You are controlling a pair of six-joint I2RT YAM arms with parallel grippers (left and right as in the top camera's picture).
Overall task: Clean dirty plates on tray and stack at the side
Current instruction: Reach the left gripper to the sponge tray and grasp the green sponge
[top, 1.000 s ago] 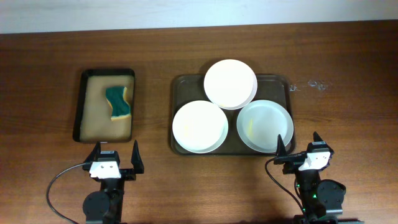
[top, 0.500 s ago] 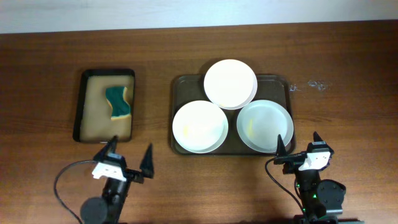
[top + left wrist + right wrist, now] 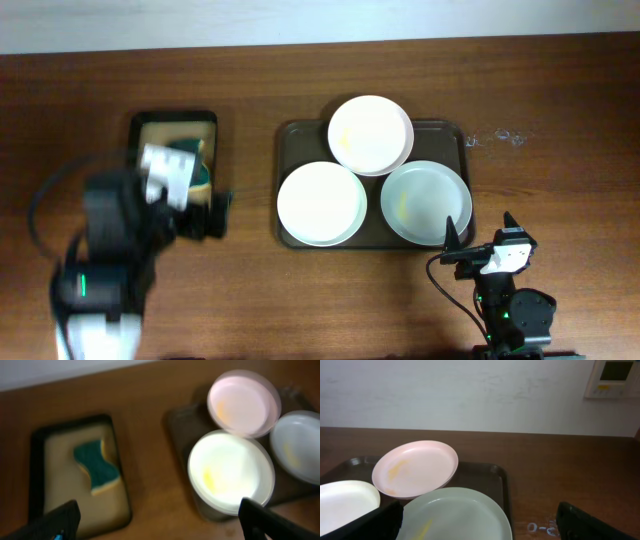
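Fingers of the left gripper (image 3: 157, 512) stand spread wide and empty near the green-and-yellow sponge (image 3: 96, 466) in the small black tan-lined tray (image 3: 60, 490), probably to fetch it for scrubbing. The right gripper (image 3: 478, 228) rests gaping, holding nothing, beside the large dark brown rectangular tray (image 3: 290, 135). On it, three round shallow plates (image 3: 319, 203), one white, one pink, one pale grey-green, crowd together, showing faint yellowish smears.

one white plate, one pink plate, one pale grey-green plate, one dark brown tray (image 3: 300, 145), one small black tray (image 3: 65, 491), one green sponge (image 3: 96, 466)

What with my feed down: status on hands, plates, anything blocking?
Left hand open, empty, by sponge. Right hand open, parked. Three dirty plates on tray, none stacked aside. Nothing blocking.
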